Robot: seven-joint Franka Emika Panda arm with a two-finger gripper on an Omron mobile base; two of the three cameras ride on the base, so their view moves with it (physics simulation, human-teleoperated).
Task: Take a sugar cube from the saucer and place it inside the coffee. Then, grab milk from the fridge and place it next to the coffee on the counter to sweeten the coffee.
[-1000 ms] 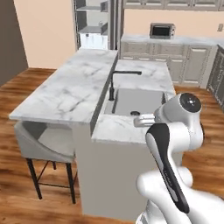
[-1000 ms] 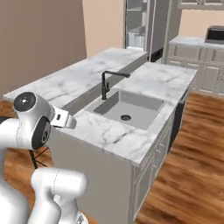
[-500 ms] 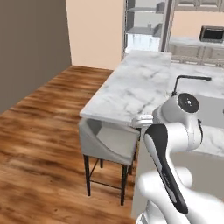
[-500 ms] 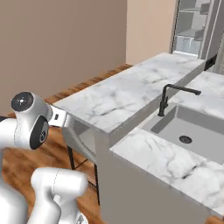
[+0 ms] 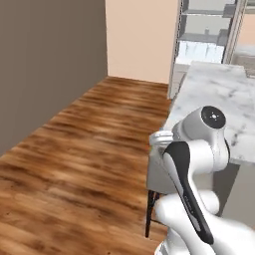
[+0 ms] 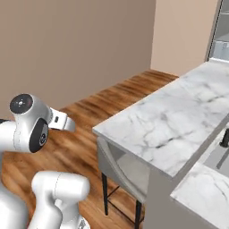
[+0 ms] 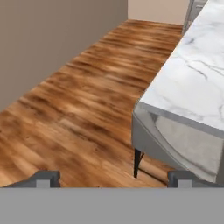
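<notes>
1. Your gripper (image 7: pixel 113 179) is open wide. Its two dark finger tips (image 7: pixel 43 178) stand far apart at the bottom of the hand view, and nothing is between them.
2. Your gripper looks down at the brown wood floor (image 7: pixel 78 100).
3. A grey stool (image 7: pixel 175 144) sits tucked under the edge of a white marble top (image 7: pixel 197 83) with grey veins.
4. The fridge (image 5: pixel 209 30) stands open at the far end of that marble top. You can see its grey shelves and a pale drawer.
5. I cannot tell if the milk is in the fridge.
6. A black tap (image 6: pixel 225 138) shows at the right edge of the right base view.
</notes>
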